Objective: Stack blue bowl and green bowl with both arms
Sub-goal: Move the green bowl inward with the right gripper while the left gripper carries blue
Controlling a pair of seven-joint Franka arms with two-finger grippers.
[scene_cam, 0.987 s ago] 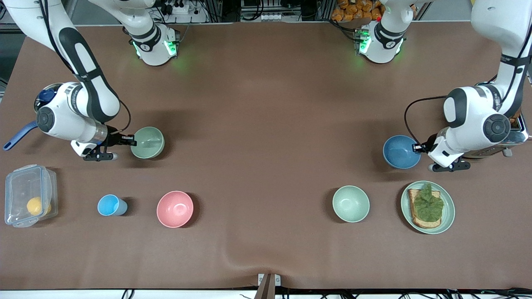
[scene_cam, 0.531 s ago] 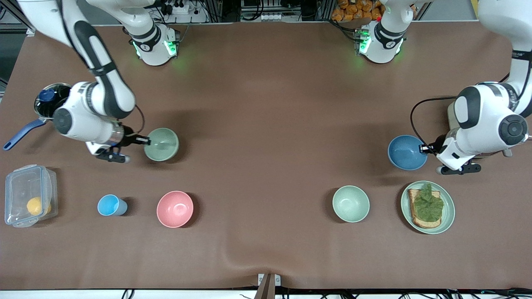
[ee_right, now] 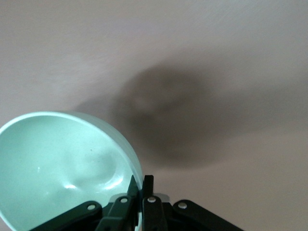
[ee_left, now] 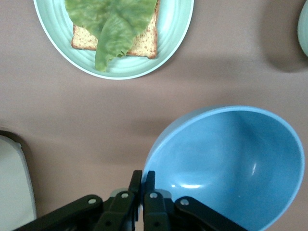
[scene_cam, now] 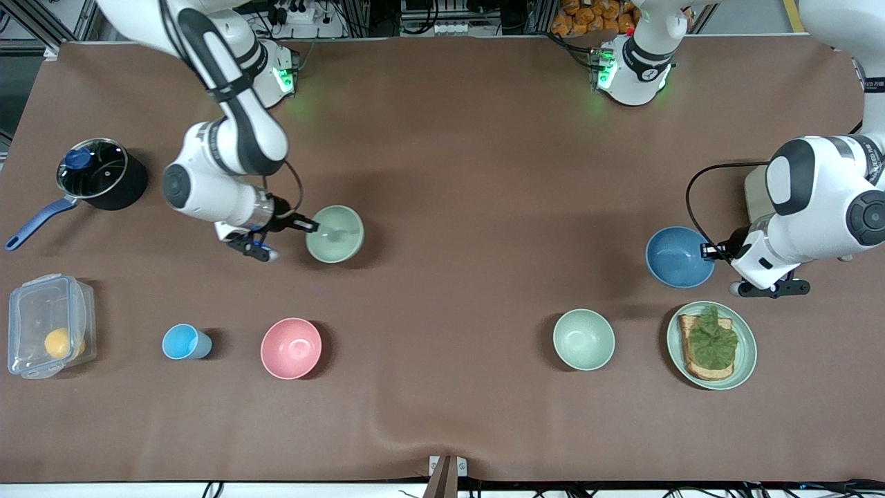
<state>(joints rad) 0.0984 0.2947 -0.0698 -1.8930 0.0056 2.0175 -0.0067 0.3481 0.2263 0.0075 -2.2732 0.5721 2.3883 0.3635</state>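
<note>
The right gripper (scene_cam: 309,225) is clamped on the rim of the green bowl (scene_cam: 336,234), holding it above the bare table (scene_cam: 456,173), toward the right arm's end; its shadow on the cloth suggests it is lifted, though how high is hard to judge. Toward the left arm's end, the left gripper (scene_cam: 708,252) pinches the rim of the blue bowl (scene_cam: 677,257), which hangs just beside the plate (scene_cam: 745,351) of toast (scene_cam: 700,365) and looks slightly tilted.

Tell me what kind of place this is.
Likely a robot lab's tabletop set up as a mock kitchen: a brown-covered table, a pot, toast on a plate, and cables and power strips along the edge by the arms' bases.
</note>
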